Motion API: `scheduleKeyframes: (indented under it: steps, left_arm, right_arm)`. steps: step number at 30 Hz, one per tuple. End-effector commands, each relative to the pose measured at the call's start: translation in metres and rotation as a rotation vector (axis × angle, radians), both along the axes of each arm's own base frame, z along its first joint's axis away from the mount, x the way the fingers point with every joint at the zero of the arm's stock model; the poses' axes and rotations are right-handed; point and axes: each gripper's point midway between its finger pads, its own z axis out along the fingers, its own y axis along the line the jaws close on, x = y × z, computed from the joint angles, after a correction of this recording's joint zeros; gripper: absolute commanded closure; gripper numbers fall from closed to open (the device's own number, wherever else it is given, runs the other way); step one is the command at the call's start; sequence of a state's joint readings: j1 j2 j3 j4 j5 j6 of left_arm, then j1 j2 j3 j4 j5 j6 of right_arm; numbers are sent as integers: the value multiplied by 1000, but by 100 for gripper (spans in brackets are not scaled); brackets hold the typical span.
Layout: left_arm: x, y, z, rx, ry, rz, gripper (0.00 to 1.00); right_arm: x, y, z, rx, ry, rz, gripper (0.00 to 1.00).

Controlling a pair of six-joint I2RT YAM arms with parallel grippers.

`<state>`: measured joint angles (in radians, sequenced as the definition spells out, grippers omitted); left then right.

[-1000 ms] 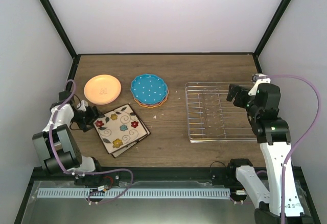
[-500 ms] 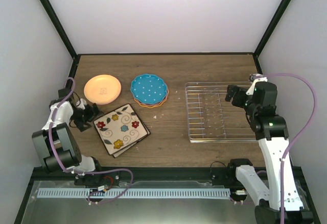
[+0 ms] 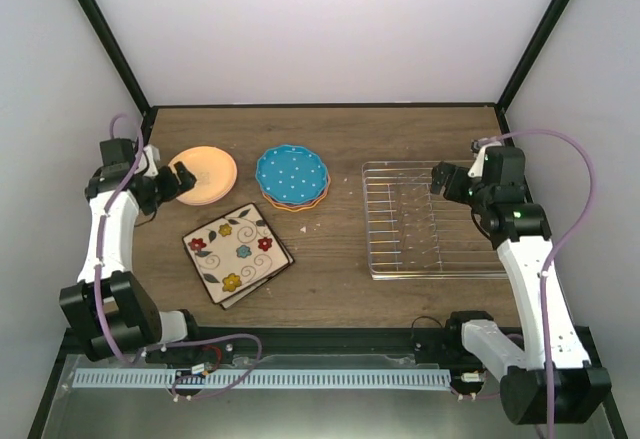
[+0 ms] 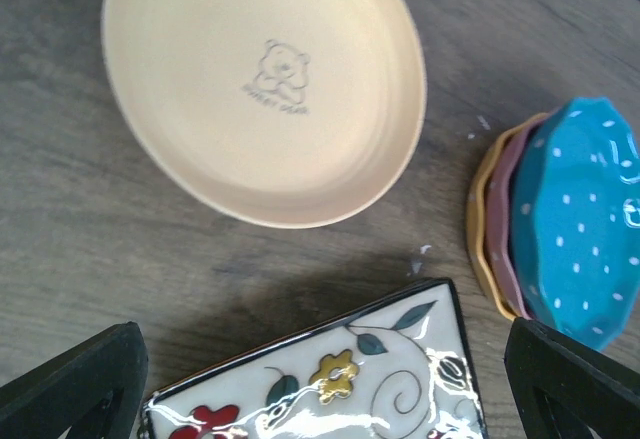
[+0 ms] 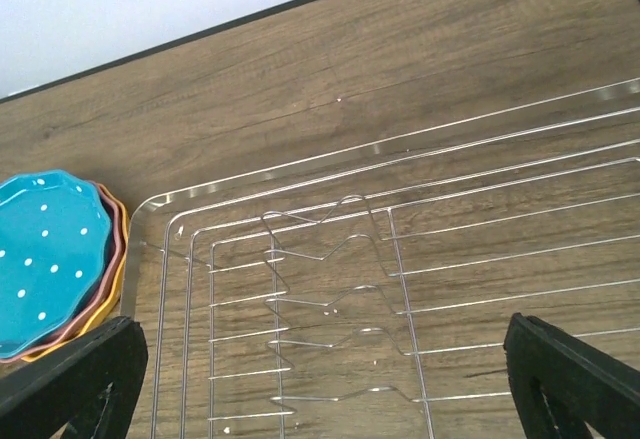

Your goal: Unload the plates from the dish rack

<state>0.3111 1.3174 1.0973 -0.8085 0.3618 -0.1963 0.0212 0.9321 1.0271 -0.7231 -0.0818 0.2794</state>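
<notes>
Left hand (image 3: 170,184) hovers at left rim of peach plate (image 3: 208,174), fingers spread wide, gripping nothing. Square flower plates (image 3: 237,253) stacked just nearer; teal dotted plate (image 3: 291,173) tops scalloped stack to right. Right hand (image 3: 443,179) over dish rack (image 3: 435,276) far edge, fingers wide, empty. All plates on wood-grain desk (image 3: 330,139), outside rack. White walls (image 3: 320,29).

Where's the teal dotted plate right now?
In the top view, the teal plate tops a stack left of centre, between the peach plate and the dish rack.
</notes>
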Motion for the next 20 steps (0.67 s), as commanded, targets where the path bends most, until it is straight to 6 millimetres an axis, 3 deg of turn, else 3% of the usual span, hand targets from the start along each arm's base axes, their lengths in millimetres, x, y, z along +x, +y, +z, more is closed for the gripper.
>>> scheduleKeyframes:
  steps: [1,12,16,20]
  left_arm:
    - [13,-15,32,62,-115,-86,0]
    - [47,-95,98,59,-366,-336,0]
    - [57,-112,108,83,-403,-395,0]
    - [66,-114,112,95,-413,-395,0]
  right_arm:
    - [21,6,15,5,-52,41,0]
    - [59,24,-3,61,-1,130,0]
    - [61,23,-5,58,5,128,0]
    - [60,22,-6,56,3,120,0]
